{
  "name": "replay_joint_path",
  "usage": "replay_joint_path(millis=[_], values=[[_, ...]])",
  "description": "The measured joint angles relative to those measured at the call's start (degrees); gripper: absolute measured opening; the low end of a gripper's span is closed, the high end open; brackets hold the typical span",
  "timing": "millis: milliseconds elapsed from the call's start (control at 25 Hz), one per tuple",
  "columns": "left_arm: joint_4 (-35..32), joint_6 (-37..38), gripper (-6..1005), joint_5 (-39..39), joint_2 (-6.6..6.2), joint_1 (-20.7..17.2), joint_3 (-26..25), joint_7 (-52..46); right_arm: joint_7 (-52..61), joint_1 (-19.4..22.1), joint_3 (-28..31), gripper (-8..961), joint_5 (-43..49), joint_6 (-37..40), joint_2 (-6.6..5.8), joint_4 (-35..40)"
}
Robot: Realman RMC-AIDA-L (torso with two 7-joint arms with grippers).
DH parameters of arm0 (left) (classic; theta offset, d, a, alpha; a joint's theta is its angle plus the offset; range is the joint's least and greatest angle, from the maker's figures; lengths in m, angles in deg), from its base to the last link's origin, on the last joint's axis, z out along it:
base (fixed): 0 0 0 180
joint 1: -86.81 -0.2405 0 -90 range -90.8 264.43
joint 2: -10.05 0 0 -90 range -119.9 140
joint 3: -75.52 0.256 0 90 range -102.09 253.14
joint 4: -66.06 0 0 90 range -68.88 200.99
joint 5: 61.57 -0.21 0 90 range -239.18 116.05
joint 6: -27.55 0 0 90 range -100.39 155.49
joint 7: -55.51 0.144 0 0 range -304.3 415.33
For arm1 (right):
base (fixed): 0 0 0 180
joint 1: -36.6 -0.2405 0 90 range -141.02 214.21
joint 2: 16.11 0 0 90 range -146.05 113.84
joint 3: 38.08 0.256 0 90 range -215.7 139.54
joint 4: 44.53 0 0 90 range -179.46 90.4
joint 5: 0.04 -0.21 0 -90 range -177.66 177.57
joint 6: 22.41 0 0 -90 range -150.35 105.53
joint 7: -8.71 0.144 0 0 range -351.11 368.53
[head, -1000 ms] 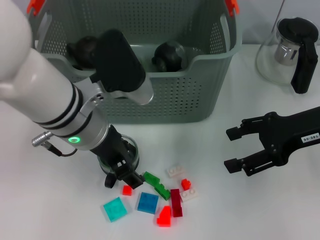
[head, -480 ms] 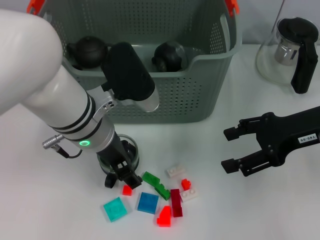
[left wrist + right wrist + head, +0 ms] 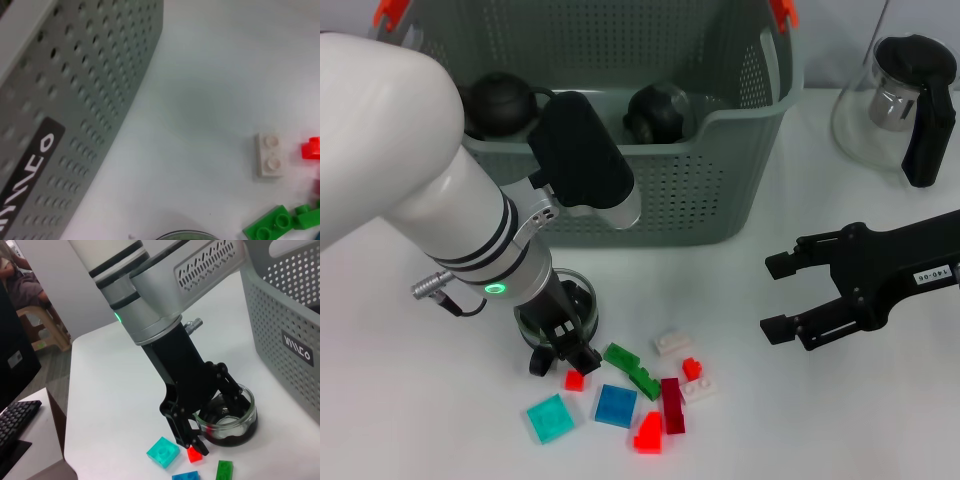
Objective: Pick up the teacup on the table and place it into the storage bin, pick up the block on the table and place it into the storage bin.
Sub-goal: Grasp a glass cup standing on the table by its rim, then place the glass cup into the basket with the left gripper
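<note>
On white table (image 3: pixel 840 420), scattered blocks (image 3: pixel 616 405)

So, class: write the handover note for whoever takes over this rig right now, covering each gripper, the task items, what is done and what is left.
Left gripper: down over the glass teacup, one finger inside the rim and one outside; it is open, not gripping.
Right gripper: open, empty, hovering above the table off to the right.
Teacup: on the table in front of the storage bin, not lifted.
Blocks: scattered beside the cup, including a small red one, a teal one and a blue one.
Done: nothing of the task visibly binned; the bin holds two dark round items.
Left: bin the teacup, then a block.
</note>
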Motion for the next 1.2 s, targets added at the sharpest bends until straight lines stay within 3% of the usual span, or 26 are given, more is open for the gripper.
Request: replay_joint_path(millis=[400,1040,1200], values=[[0.19,-0.38,739,-0.86,-0.04,0.16,2.03,-0.62,-0.04,-0.11,0.04,940,0.0,-0.08,-0.04,0.0],[-1.19,0.3,69,-1.43,0.07,0.39,4.05,-1.47,-0.05,0.26,0.58,940,-0.01,-0.18,-0.04,0.0],[-2.37,1.77,57,-1.49,0.07,0.36,4.18,-1.68,-0.05,0.27,0.67,941,-0.01,-0.18,-0.04,0.0]])
